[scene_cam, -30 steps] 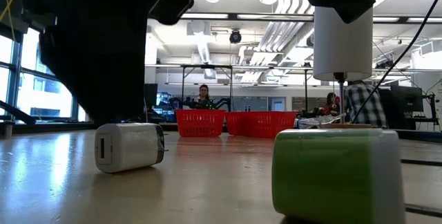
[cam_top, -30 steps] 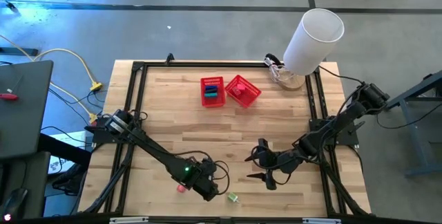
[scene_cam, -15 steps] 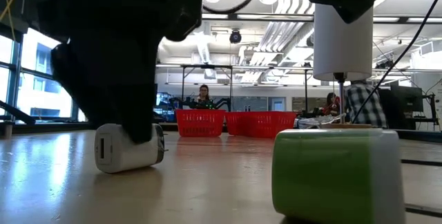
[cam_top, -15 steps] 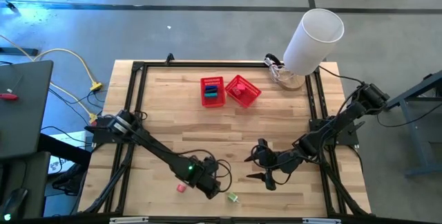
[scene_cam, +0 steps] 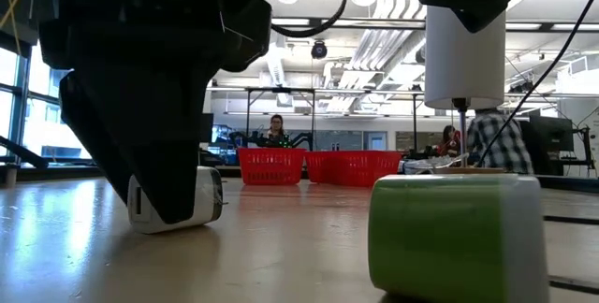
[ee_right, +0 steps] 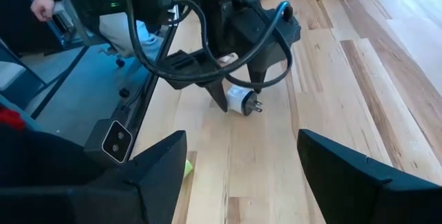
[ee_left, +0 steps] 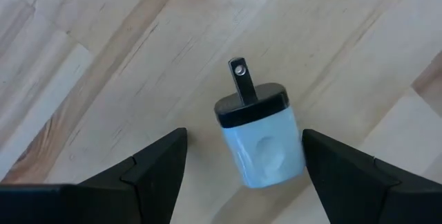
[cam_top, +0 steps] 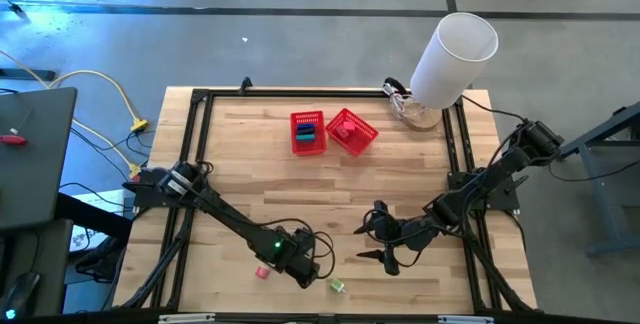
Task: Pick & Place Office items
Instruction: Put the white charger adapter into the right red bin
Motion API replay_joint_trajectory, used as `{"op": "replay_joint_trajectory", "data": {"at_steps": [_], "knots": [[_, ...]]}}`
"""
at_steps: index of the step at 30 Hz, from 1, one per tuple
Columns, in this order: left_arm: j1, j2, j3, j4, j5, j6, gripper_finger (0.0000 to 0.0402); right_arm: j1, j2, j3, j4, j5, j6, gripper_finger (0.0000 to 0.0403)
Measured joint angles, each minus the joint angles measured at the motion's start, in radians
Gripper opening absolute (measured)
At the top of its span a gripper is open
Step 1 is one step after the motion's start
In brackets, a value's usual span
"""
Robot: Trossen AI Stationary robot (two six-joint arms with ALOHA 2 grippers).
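Observation:
The whitish charger (ee_left: 261, 141) lies on its side on the wood near the table's near edge, its dark face and metal prong pointing level along the table. My left gripper (ee_left: 244, 135) is open and lowered over it, one finger on each side, with wood showing between the left finger and the charger. In the low view a dark finger (scene_cam: 140, 153) covers part of the charger (scene_cam: 201, 198). A green item (cam_top: 337, 286) and a pink item (cam_top: 262, 272) lie close by. My right gripper (cam_top: 385, 256) waits open to the right.
Two red mesh baskets (cam_top: 308, 132) (cam_top: 352, 130) stand at the far middle of the table, both holding small items. A big white cylinder (cam_top: 455, 56) leans at the far right corner. The green item (scene_cam: 456, 233) looms close in the low view. People sit in the room beyond.
My left gripper has come down from above the charger until its fingers stand on the table around it. The charger has stayed where it was.

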Motion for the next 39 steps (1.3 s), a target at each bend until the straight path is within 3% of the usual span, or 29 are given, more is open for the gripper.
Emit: {"op": "replay_joint_trajectory", "data": {"at_steps": [11,25,34,39], "knots": [[0.007,0.009,0.001,-0.002,0.014,0.049,0.0254,0.0,0.0,0.0,0.0,0.0,0.001,0.0264],[0.01,0.011,-0.002,-0.013,-0.003,0.183,0.0124,0.0,0.0,0.0,0.0,0.0,-0.002,0.0264],[0.047,-0.006,-0.002,0.041,-0.016,0.321,0.0121,0.0,0.0,0.0,0.0,0.0,0.005,0.0264],[0.078,-0.09,0.002,0.051,-0.054,0.423,0.0121,0.0,0.0,0.0,0.004,0.0,0.007,0.0264]]}}
